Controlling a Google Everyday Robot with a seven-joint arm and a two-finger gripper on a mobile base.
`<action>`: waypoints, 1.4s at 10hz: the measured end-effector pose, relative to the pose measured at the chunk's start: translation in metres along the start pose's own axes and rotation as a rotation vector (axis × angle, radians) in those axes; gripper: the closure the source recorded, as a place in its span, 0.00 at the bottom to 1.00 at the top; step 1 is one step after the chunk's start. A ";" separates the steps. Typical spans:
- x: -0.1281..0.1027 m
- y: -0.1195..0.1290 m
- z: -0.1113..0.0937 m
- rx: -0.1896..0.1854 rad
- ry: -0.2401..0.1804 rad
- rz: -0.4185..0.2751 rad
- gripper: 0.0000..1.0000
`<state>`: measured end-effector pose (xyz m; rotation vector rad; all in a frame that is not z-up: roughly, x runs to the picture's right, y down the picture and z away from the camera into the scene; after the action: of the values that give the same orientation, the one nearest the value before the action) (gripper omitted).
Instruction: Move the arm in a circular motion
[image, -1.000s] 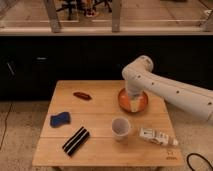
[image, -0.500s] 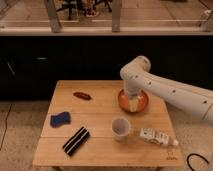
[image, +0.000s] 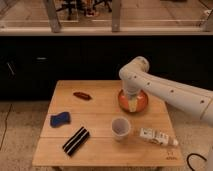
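The large white arm (image: 165, 90) reaches in from the right edge over the wooden table (image: 100, 150). Its bulbous joint sits above the table's back right part. The pale yellowish gripper (image: 132, 104) hangs down from that joint, over an orange bowl (image: 141, 102) at the table's right side.
On the table stand a white cup (image: 120, 128), a small white bottle lying on its side (image: 155, 136), a blue sponge (image: 59, 119), a black striped bar (image: 76, 140) and a reddish-brown object (image: 82, 95). A dark counter front and glass railing lie behind.
The arm's joint and gripper have shifted slightly left over the bowl. The objects on the table have not moved.
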<state>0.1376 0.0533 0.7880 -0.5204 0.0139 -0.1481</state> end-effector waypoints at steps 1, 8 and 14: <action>0.002 0.001 0.002 0.001 0.000 0.000 0.20; 0.013 0.005 0.008 0.001 0.002 -0.007 0.20; 0.028 0.011 0.010 0.001 0.006 -0.016 0.20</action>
<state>0.1674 0.0638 0.7923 -0.5188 0.0155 -0.1652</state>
